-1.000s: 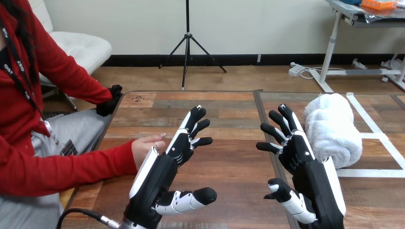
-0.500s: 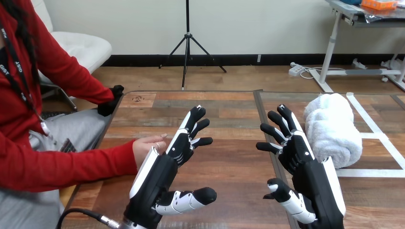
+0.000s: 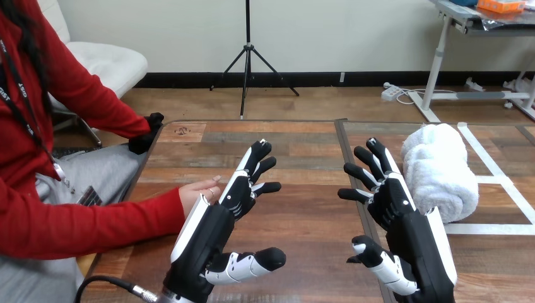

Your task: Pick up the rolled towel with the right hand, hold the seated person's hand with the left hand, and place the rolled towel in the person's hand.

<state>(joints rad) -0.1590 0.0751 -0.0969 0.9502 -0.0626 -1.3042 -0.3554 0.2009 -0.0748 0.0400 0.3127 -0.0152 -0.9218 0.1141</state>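
Observation:
A white rolled towel (image 3: 440,170) lies on the table at the right, beside white tape lines. My right hand (image 3: 394,211) hovers just left of it with fingers spread, open and holding nothing. My left hand (image 3: 221,218) is raised over the table's middle left, fingers straight and thumb out, also open. The person's hand (image 3: 197,194) rests on the table at the left, partly hidden behind my left hand; whether the two touch I cannot tell.
White tape lines (image 3: 498,180) mark a box on the wooden table (image 3: 303,158) beside the towel. A dark seam (image 3: 348,158) runs front to back between my hands. The person's other hand (image 3: 146,131) is at the table's far left corner.

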